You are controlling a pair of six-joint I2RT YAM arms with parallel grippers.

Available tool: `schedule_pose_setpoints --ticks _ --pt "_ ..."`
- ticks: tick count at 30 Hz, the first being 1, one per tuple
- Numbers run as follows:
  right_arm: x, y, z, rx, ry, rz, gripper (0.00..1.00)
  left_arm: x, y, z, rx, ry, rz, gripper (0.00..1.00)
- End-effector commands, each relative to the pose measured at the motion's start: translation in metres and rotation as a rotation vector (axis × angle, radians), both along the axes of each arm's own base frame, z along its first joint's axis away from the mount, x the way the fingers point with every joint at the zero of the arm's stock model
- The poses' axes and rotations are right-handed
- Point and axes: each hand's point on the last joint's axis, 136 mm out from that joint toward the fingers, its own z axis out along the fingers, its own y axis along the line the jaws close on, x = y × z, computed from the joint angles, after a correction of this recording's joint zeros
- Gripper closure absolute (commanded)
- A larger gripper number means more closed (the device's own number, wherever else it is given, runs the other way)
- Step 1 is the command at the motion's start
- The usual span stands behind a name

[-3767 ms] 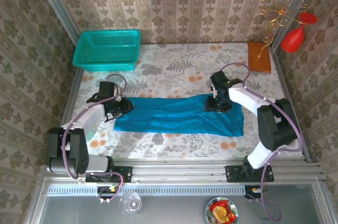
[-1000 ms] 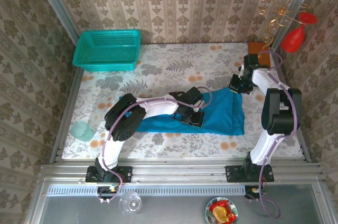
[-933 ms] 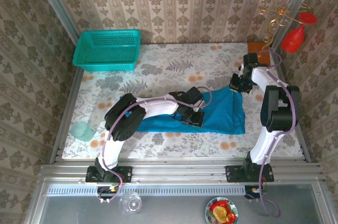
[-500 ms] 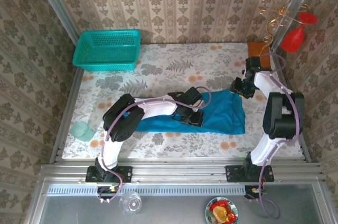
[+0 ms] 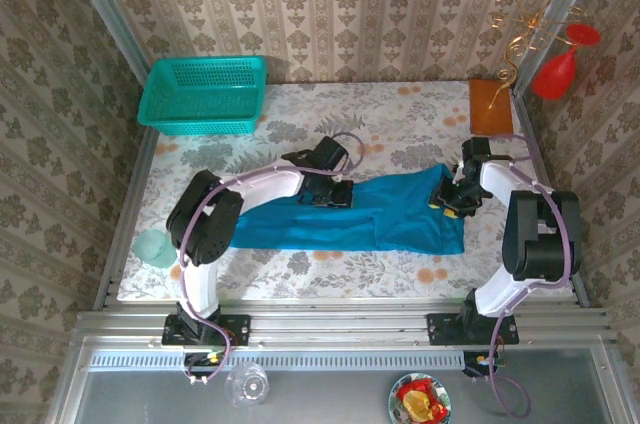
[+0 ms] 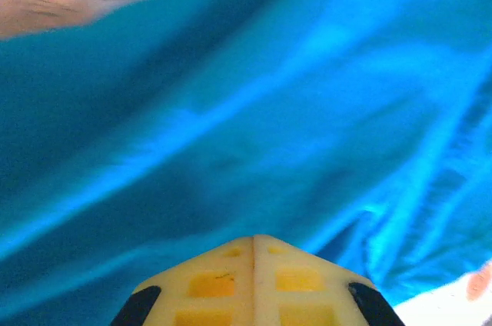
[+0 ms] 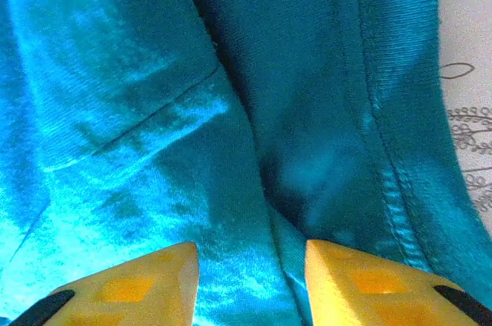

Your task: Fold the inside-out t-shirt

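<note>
Regrasp on plain teal-blue cloth t-shirt (image 5: 390, 224): closed left gripper (image 6: 254, 244) now at far edge, parted right gripper (image 7: 250, 255) newly down on right end, likely readying next fold

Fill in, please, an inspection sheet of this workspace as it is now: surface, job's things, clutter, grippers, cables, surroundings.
Surface: floral tabletop, no spill seen.
Job's things: teal t-shirt spread in a long, wrinkled band across the middle.
Clutter: turquoise basket at the far left corner; brown slab at the far right; pale cup at the left edge.
Grippers: left gripper shut, at the shirt's far edge; right gripper open over the shirt's right end, beside a hem.
Cables: purple cable loops beyond the left wrist, off the cloth.
Surroundings: patterned walls; red ornament at the far right.
</note>
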Motion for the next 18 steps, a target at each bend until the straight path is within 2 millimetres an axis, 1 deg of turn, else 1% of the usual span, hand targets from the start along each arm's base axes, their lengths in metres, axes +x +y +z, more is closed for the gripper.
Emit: schedule_pose_setpoints --ticks 1,2,5,6,10,12,15,18 --pt "0.001 0.007 -0.008 0.033 0.002 0.015 0.68 0.006 0.022 0.000 0.046 -0.012 0.010 0.95" --pt "0.001 0.007 -0.008 0.031 0.000 0.010 0.73 0.010 0.028 -0.003 0.053 -0.014 0.023 0.95" --pt "-0.003 -0.001 -0.004 -0.026 0.000 -0.006 0.97 0.019 0.046 -0.014 0.088 0.004 0.062 0.95" --pt "-0.007 -0.006 -0.002 -0.056 0.003 -0.015 1.00 0.019 0.052 -0.018 0.103 0.012 0.072 0.95" --pt "-0.019 -0.022 0.000 -0.147 0.016 -0.064 1.00 0.018 0.073 -0.036 0.144 0.044 0.119 0.95" --pt "-0.025 -0.029 -0.004 -0.190 0.038 -0.090 1.00 0.018 0.082 -0.042 0.156 0.063 0.137 0.95" --pt "-0.029 -0.035 -0.014 -0.224 0.076 -0.106 1.00 0.017 0.092 -0.047 0.184 0.069 0.147 0.95" --pt "-0.030 -0.037 -0.020 -0.230 0.097 -0.112 1.00 0.018 0.098 -0.047 0.201 0.068 0.153 0.95"
